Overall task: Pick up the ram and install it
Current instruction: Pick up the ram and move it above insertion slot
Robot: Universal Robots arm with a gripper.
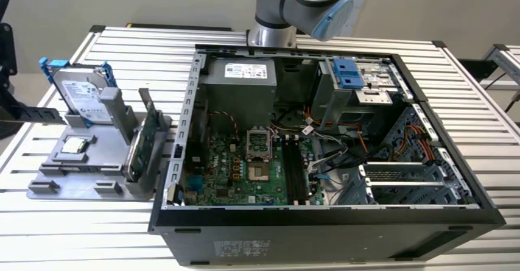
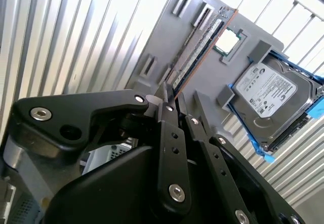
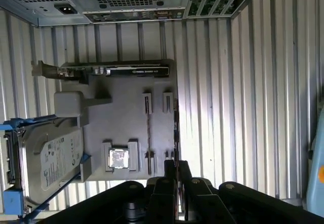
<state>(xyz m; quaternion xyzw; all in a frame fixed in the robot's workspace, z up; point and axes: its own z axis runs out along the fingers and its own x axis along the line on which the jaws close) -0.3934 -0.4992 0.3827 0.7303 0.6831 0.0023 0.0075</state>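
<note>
**Hovering with the ram (image 2: 198, 49) over the grey holder (image 2: 162, 37)**

Holding the fingers (image 2: 169, 133) all but together, gripping the ram by its end. Hanging the gripper (image 2: 172, 98) over one edge of the holder in the second wrist view. Finding another ram standing on edge in the holder, beside its processor chip (image 2: 226, 41).

Robotics lab: slatted aluminium bench (image 1: 106, 228), opened computer case (image 1: 325, 161).
</note>
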